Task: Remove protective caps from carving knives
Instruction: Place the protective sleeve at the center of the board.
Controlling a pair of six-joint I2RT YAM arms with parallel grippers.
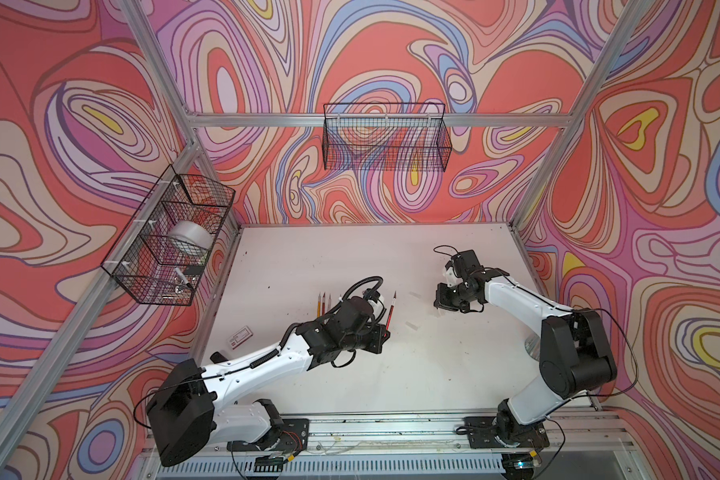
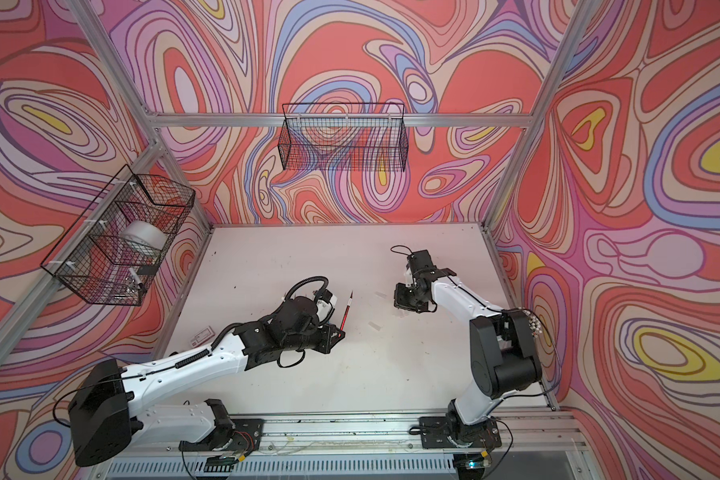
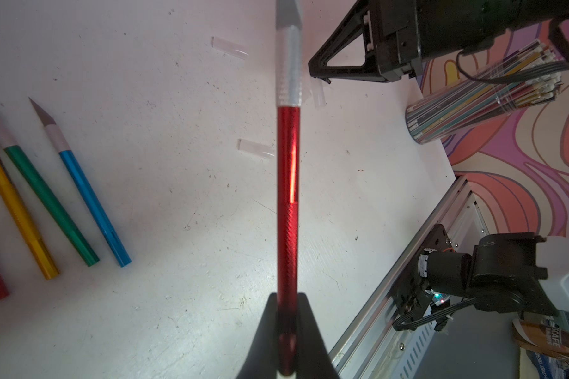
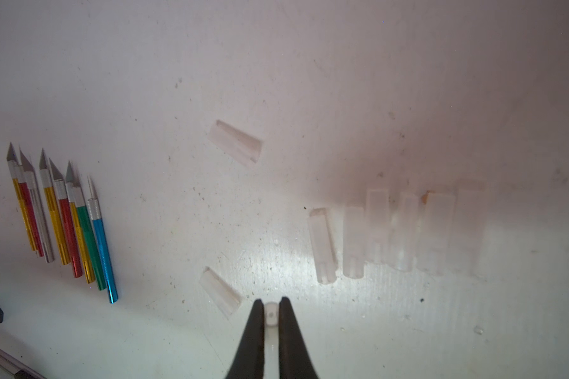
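Room across far table (image 1: 329,257); knives (image 4: 67,226) block left, caps (image 4: 353,242) right.

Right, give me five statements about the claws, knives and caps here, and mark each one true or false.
1. The left claw grips the red knife by its handle. True.
2. The red knife has a cap on its blade. False: the blade is bare.
3. The right claw is open and holds nothing. False: it is shut on a whitish cap.
4. The row of knives on the table shows bare blades. True.
5. The blue knife lies mid-row. False: it lies at one end, next to the green knife.
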